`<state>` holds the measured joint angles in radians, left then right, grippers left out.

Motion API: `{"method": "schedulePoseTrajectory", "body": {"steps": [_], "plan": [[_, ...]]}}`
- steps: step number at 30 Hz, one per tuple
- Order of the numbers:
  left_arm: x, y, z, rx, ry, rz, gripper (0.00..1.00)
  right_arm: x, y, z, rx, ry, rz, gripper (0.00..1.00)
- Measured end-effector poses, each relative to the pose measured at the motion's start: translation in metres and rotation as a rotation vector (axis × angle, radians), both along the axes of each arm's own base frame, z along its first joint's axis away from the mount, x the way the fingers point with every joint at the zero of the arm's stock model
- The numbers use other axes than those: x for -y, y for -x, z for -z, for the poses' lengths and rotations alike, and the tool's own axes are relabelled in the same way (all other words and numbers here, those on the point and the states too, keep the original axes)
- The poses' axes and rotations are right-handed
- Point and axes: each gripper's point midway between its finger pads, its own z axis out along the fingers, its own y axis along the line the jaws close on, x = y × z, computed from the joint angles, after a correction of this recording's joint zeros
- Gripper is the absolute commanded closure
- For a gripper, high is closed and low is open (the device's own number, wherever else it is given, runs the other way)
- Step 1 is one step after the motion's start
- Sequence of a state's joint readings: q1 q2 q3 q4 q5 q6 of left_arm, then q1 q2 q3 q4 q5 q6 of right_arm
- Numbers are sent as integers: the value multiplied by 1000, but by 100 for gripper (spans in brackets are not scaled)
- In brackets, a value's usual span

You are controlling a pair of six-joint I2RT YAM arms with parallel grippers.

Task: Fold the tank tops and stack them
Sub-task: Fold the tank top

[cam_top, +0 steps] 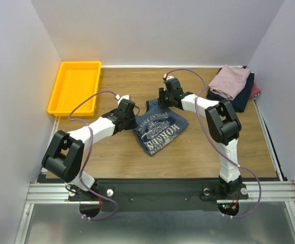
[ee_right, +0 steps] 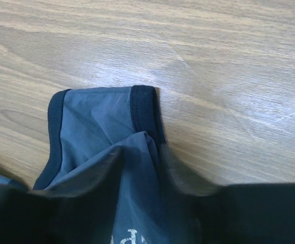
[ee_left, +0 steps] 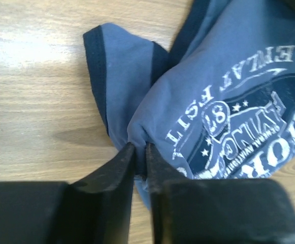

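Note:
A slate-blue tank top [cam_top: 160, 131] with pale lettering lies crumpled mid-table, lettering face up. My left gripper [cam_top: 135, 120] is at its left edge. In the left wrist view the gripper [ee_left: 140, 147] is shut on a bunched fold of the blue cloth [ee_left: 223, 101]. My right gripper [cam_top: 162, 101] is at the top's far edge. In the right wrist view a ridge of the cloth [ee_right: 96, 117] with dark trim lies between that gripper's [ee_right: 139, 147] fingers. At the back right is a pile: a mauve-pink top [cam_top: 231, 81] over a navy one [cam_top: 243, 96], with maroon [cam_top: 256, 90] showing beside it.
A yellow plastic tray [cam_top: 75, 86] sits at the back left against the wall. White walls close in the table on the left, back and right. Bare wood [cam_top: 188, 157] shows in front of the blue top.

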<state>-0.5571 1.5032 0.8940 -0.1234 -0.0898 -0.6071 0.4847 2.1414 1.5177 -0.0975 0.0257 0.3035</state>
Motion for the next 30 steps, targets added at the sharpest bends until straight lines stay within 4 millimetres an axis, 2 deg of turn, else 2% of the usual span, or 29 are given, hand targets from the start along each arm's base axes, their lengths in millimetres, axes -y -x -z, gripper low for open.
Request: {"method": "schedulePoseTrajectory", "body": {"steps": [2, 3, 4, 8, 12, 14, 19, 23, 26, 30], "plan": [[-1, 0, 5, -10, -11, -3, 89, 0, 0, 0, 0, 0, 1, 72], [-2, 0, 7, -13, -15, -3, 98, 0, 0, 0, 0, 1, 1, 76], [-2, 0, 7, -14, -17, -5, 100, 0, 0, 0, 1, 2, -1, 79], [-2, -1, 7, -8, -21, -5, 100, 5, 1, -4, 10, 12, 14, 89], [1, 1, 1, 7, -19, 7, 100, 16, 2, -17, 39, 37, 52, 96], [5, 2, -10, 33, -2, 18, 100, 21, 4, -28, 58, 42, 67, 98], [9, 5, -46, 114, 48, 33, 100, 33, 9, -73, 146, 29, 103, 98], [8, 5, -62, 145, 57, 24, 100, 33, 6, -101, 213, -2, 113, 100], [6, 3, -66, 149, 50, 7, 100, 31, 2, -108, 246, -21, 115, 100], [1, 0, -71, 151, 34, -26, 100, 33, 5, -97, 249, -25, 115, 100]]}}
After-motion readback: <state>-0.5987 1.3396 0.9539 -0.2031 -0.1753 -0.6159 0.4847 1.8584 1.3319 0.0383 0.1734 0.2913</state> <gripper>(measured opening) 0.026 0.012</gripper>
